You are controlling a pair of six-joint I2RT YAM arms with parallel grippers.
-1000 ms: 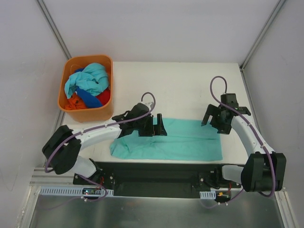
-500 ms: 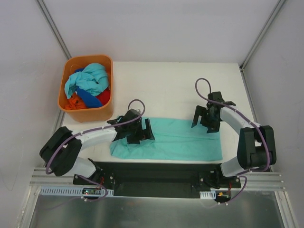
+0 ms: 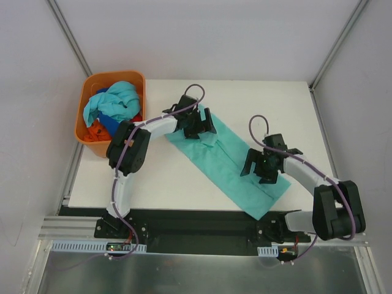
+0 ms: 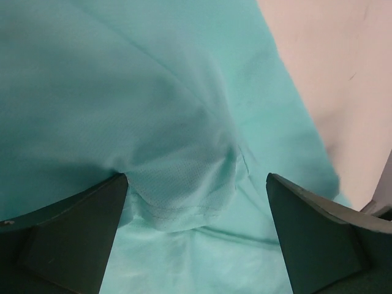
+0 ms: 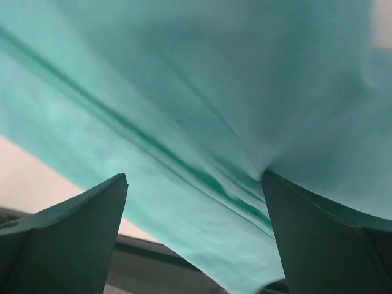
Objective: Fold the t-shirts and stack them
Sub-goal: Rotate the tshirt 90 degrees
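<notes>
Teal t-shirt swung diagonal | left gripper, right gripper spread

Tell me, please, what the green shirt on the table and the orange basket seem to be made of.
The teal-green t-shirt looks like soft, matte knit cloth: the left wrist view shows fine mesh texture, a stitched hem and loose folds. The orange basket is probably rigid moulded plastic, smooth: even colour, rounded rim, walls keeping their shape.

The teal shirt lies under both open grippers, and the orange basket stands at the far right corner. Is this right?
No: the top view shows the basket at the far left corner. The teal shirt does lie under the open left gripper and right gripper.
</notes>
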